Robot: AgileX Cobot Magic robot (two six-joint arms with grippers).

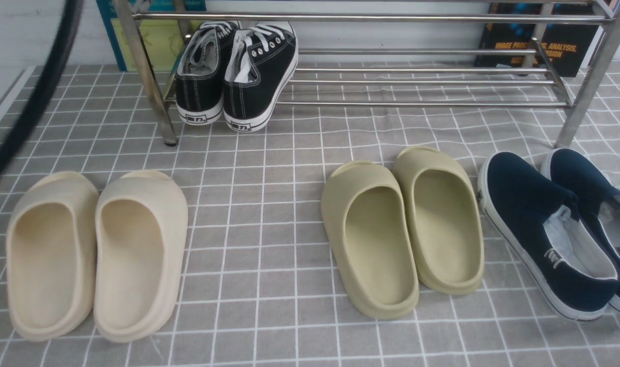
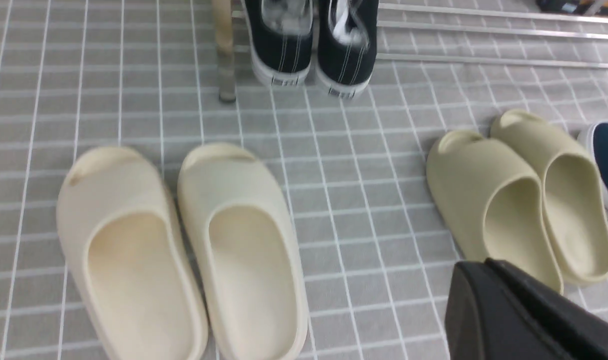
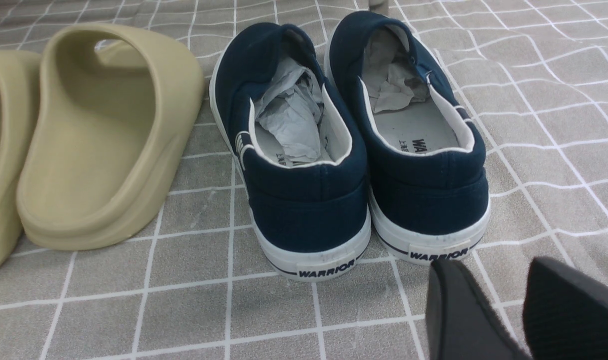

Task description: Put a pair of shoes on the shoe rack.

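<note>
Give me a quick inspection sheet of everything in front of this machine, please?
Surface: grey cloth with white grid lines, wrinkled.
Job's things: black canvas lace-up sneakers resting on shiny steel-tube shoe rack, left end, heels outward.
Clutter: beige foam slippers, olive foam slippers, navy slip-on shoes, paper-stuffed.
Grippers: left gripper partly seen; right gripper open, empty.
Cables: dark curved cable.
Surroundings: books behind the rack.
</note>
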